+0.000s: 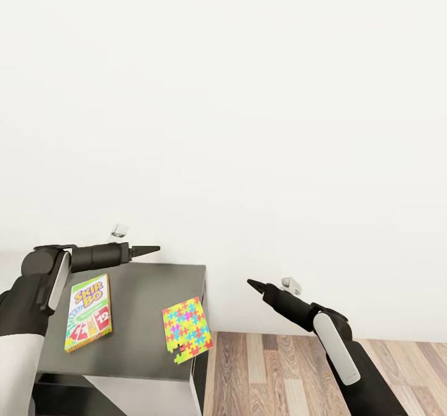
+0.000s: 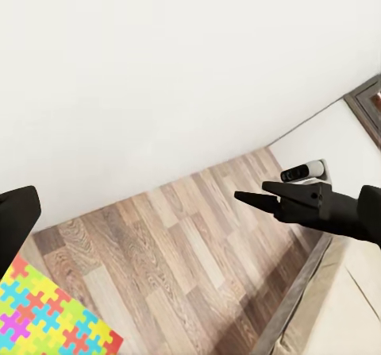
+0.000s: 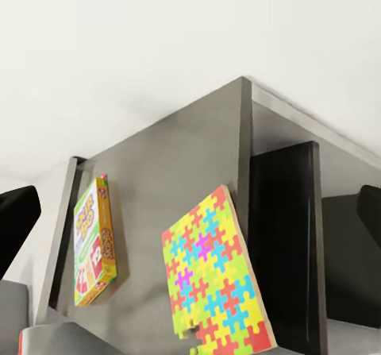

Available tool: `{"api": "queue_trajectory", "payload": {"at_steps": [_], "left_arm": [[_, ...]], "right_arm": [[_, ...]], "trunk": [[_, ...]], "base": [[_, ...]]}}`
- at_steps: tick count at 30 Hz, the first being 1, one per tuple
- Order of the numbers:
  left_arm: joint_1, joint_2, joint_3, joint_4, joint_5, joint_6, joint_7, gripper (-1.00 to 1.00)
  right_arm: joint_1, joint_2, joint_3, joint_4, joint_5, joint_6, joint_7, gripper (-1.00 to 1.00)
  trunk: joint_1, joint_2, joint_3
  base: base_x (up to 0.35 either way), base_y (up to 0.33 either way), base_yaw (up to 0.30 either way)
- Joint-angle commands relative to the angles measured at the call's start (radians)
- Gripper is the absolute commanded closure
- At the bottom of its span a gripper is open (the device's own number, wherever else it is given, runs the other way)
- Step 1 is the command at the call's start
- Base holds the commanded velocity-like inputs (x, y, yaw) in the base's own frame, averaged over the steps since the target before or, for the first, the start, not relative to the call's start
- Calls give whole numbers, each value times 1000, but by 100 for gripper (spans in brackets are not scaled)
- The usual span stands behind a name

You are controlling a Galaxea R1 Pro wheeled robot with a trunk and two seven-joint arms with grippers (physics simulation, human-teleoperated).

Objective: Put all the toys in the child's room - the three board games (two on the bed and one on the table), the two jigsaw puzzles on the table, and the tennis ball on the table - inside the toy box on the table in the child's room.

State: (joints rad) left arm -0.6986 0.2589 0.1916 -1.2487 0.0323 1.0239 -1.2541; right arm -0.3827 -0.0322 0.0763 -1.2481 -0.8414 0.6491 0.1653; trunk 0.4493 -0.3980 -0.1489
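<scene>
While both arms hover apart, the left gripper (image 1: 152, 249) and right gripper (image 1: 253, 284) have jaws wide open, holding nothing. On the dark table (image 1: 146, 292) lie one Skip-Bo board game (image 1: 89, 320) and one jigsaw puzzle (image 1: 186, 330).

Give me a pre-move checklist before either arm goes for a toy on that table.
1. Skip-Bo board game flat on the dark table: ok.
2. Jigsaw puzzle fully supported: not ok, it overhangs the table's edge.
3. Left gripper free of load: ok, jaws open, holding nothing.
4. Right gripper over the table: not ok, it hangs beside it, above the wood floor.
5. Toy box located: cannot tell.
</scene>
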Motion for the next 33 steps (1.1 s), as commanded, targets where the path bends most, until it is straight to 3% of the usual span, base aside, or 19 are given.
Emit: {"api": "queue_trajectory", "payload": {"at_steps": [1,33], "left_arm": [[-1,0,0,0,3,10,-1,-100],[-1,0,2,0,3,10,0,-100]], "right_arm": [[-1,0,0,0,1,3,2,-100],[-1,1,0,1,1,3,2,-100]], "trunk": [[1,-2,0],[1,-2,53]], "base": [[0,0,0],[0,0,0]]}}
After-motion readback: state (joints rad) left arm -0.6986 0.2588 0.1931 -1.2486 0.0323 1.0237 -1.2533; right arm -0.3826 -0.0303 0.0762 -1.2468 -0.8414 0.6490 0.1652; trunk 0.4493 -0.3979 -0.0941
